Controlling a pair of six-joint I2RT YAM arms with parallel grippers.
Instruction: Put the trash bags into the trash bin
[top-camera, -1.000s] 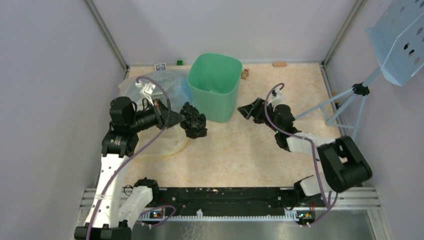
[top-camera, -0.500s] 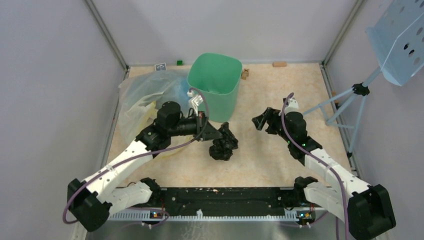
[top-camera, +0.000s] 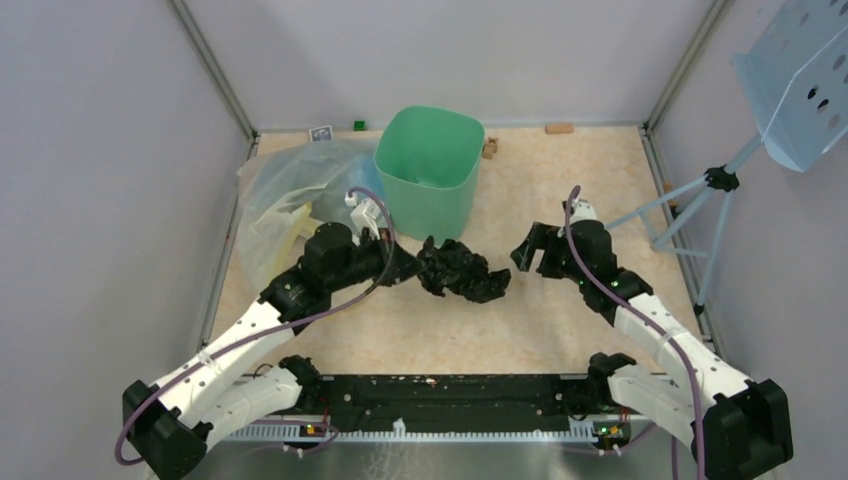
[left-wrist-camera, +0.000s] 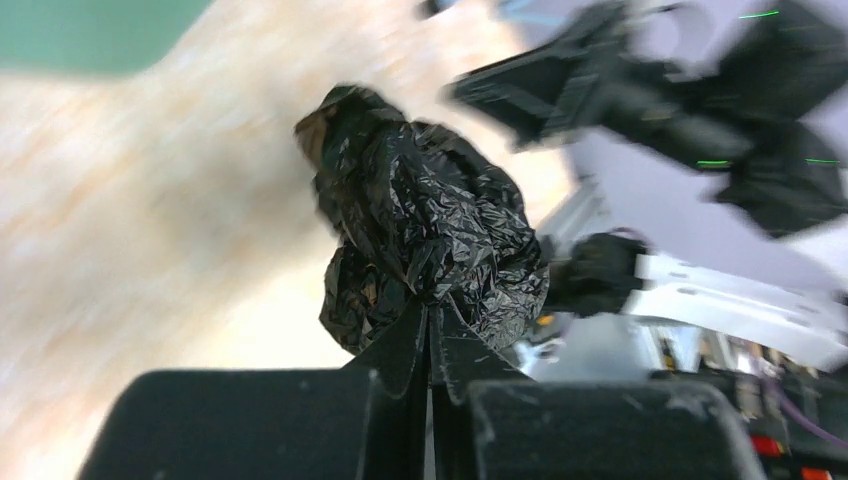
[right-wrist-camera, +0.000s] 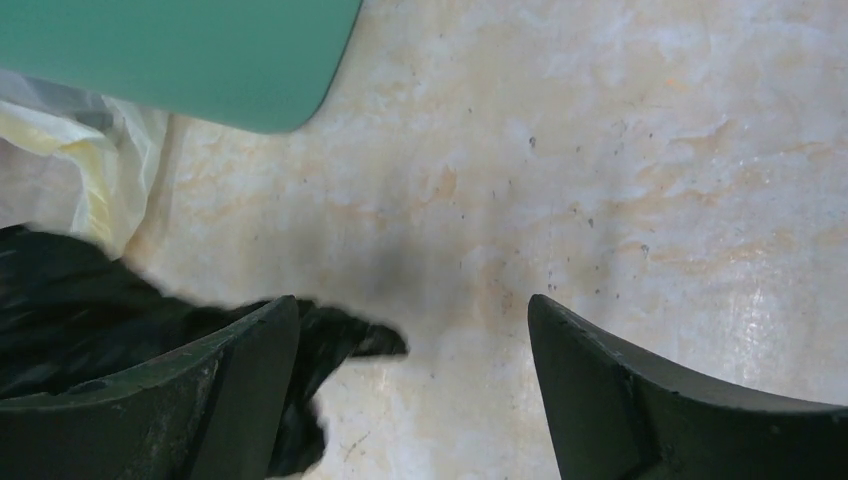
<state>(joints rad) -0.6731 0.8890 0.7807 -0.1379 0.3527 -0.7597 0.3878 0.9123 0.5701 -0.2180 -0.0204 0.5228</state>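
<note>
From above, the left arm (top-camera: 250, 335) stretches in from one side and the right arm (top-camera: 650, 320) from the other. The trash bag (top-camera: 465, 273), a crumpled black wad, sits between them over the worktop (top-camera: 580, 180), just in front of the trash bin (top-camera: 430, 195). The left wrist view gives what the overhead one cannot: the left jaws are pinched right together on a fold at the wad's near end, and the glossy plastic bulges out beyond them. Whether the bag rests on the worktop or hangs just clear of it, I cannot tell. The right wrist view shows the right jaws spread wide with nothing in them, their fingers (right-wrist-camera: 230, 390) on either side of bare worktop, the bag's tip poking in beside one finger. The bin stands upright, and from above I can make out only its green inner walls. Just beside it, a large clear bag (top-camera: 285, 190) with a yellow hem holds something blue.
</note>
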